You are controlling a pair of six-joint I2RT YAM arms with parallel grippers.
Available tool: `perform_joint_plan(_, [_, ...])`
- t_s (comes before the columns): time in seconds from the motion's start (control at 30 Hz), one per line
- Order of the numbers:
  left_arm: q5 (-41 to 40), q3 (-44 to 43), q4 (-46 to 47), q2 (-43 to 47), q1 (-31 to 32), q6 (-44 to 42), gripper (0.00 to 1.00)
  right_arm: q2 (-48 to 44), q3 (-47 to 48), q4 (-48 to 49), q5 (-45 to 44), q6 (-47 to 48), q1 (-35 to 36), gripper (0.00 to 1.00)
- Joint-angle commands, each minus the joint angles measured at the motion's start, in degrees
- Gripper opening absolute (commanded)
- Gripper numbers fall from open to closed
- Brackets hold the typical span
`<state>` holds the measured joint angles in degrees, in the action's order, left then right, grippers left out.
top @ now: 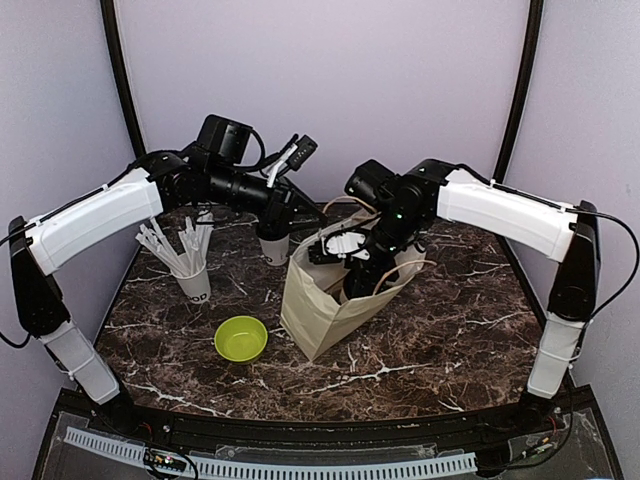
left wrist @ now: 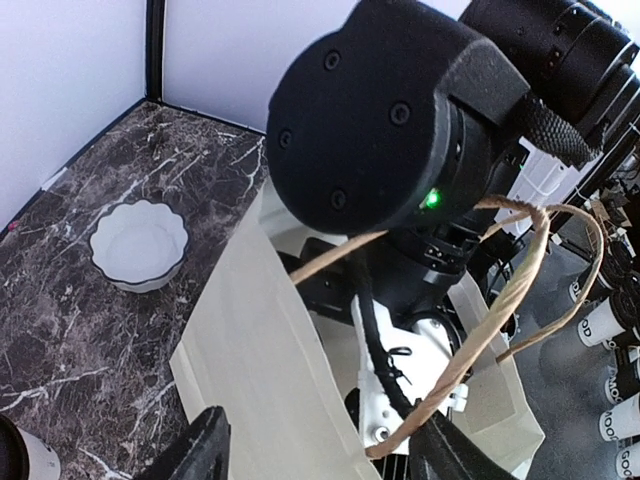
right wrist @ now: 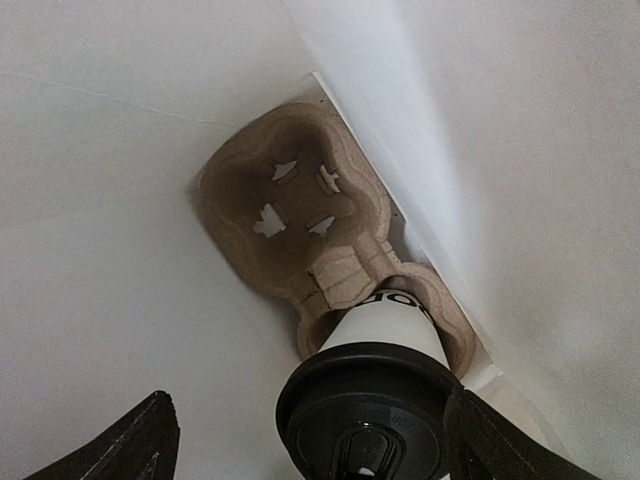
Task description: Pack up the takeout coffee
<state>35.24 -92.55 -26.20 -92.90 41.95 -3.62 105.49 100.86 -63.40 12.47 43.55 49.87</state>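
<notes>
Takeout coffee: first cup (right wrist: 385, 322), black lid on, sits in the near pocket of the pulp carrier (right wrist: 290, 200) at the bottom of the paper bag (top: 315, 310); second cup (top: 273, 247) stands on the counter (top: 450, 330) just beyond the bag's far left corner.
Right pincer (right wrist: 307, 400): down inside the bag, spread wide on either side of the first cup's lid — gripping nothing.
Left pincer (left wrist: 325, 422): fingers apart, nothing between them, hanging beside the bag near the second cup.
Step, as I judge it: one cup packed, one to go; the carrier's far pocket is empty.
Risk, lift-out: a finger could clip the lid on my way up and tip the cup or pop the lid.
Risk, handle: the twine handle (left wrist: 500, 320) drapes across my right arm; rising could snag it and drag the bag.
Risk, crowding: both arms meet at the bag mouth — bringing the second cup too soon could knock them together.
</notes>
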Motion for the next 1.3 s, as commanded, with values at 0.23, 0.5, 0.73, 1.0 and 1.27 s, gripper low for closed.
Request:
perform_joint_plan(0.23, [1.9,-5.7,4.7,-5.1,-0.1,2.1,0.23,-5.4,0.7,-0.9,-0.9,0.8,0.2,0.93])
perform_joint_plan(0.5, [-1.6,-7.2,4.3,-5.7,-0.2,-0.4,0.00,-9.8,0.1,-3.6,0.1,3.0,0.1,0.93])
perform_joint_plan(0.73, [-3.9,-9.0,1.3,-5.4,-0.2,-6.1,0.00,-14.5,7.0,-9.8,0.5,7.0,-0.7,0.93])
perform_joint_plan(1.0, [1.6,-5.8,3.2,-3.5,2.2,-8.8,0.00,-25.2,6.0,-2.5,-5.4,6.9,-9.4,0.95])
perform_joint_plan(1.27, [4.8,-4.4,3.4,-3.1,10.7,-9.6,0.00,-26.9,-7.8,12.3,-3.2,3.2,-30.2,0.95])
